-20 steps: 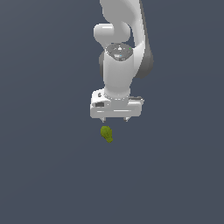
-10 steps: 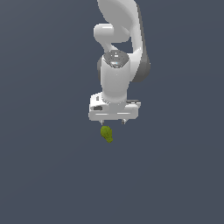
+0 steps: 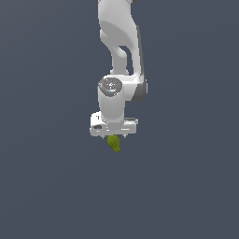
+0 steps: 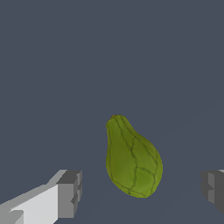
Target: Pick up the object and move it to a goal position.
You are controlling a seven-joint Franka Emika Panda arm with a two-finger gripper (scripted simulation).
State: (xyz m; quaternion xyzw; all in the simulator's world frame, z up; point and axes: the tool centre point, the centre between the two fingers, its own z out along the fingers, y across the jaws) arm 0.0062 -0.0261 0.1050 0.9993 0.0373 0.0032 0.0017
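Plain grey ground, gripper [image 4: 140,192] spread wide around object [image 4: 132,158]

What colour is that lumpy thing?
Olive green with darker vein lines on the object; clearest in the wrist view.

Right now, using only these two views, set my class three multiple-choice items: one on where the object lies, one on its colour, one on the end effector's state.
1. Where is the object?
A. Between the two fingers
B. Far outside the fingers
C. Out of sight

2. What colour is the object?
A. Red
B. Olive-green
C. Blue

3. What is the state of the end effector?
A. Shut on the object
B. Open
C. Out of view

Answers:
1. A: the wrist view shows a finger on each side of it.
2. B: both views show it green.
3. B: gaps separate both fingers from the object.
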